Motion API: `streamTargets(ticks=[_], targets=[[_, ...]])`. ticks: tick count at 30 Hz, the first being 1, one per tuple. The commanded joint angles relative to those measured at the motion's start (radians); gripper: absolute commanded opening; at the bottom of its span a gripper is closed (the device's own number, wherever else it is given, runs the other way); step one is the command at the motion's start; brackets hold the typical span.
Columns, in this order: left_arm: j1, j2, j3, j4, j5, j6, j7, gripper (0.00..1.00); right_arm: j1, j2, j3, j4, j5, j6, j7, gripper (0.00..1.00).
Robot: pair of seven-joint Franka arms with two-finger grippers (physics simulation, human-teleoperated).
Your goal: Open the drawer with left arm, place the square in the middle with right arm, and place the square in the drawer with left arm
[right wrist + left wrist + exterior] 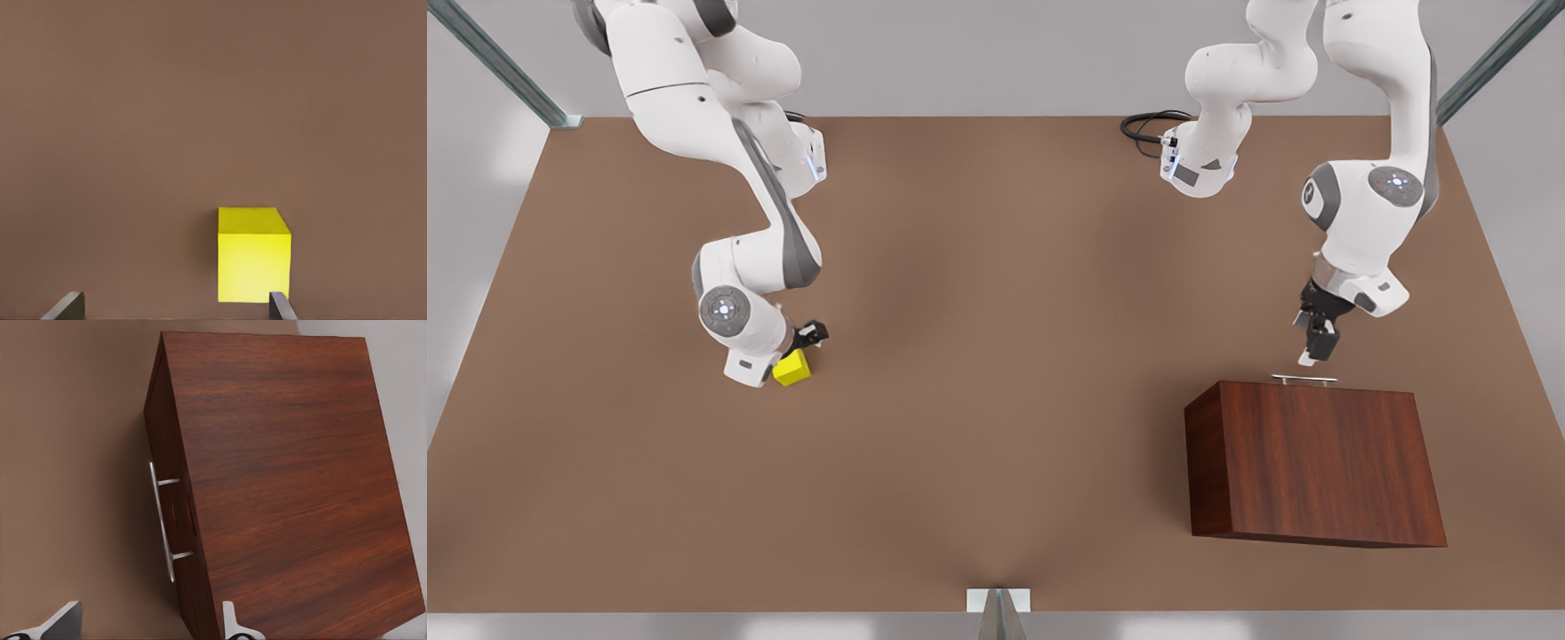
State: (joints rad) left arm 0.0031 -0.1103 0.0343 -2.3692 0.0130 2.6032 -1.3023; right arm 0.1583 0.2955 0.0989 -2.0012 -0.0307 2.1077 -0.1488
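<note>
The dark wooden cabinet stands at the front view's right, and its drawer is closed. The drawer's silver bar handle faces the arms. My left gripper hovers open just behind the handle, touching nothing. The yellow square rests on the tabletop at the front view's left. My right gripper is open directly over it, and the cube lies close to one finger. The middle of the table is bare brown surface.
The brown tabletop stretches wide between the square and the cabinet. A black cable lies at the far edge. Metal frame posts stand at the near edge and far corners.
</note>
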Motion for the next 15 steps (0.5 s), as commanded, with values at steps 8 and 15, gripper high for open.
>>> streamTargets(ticks=[8, 15], targets=[[0.034, 0.07, 0.01, -0.012, -0.057, 0.066, 0.0, 1.0, -0.01, 0.08, -0.059, -0.027, -0.003, 0.055, -0.087, 1.0], [0.054, 0.15, 0.019, -0.012, -0.065, 0.117, 0.0, 1.0, -0.01, 0.086, -0.076, -0.119, -0.003, 0.218, -0.098, 1.0]])
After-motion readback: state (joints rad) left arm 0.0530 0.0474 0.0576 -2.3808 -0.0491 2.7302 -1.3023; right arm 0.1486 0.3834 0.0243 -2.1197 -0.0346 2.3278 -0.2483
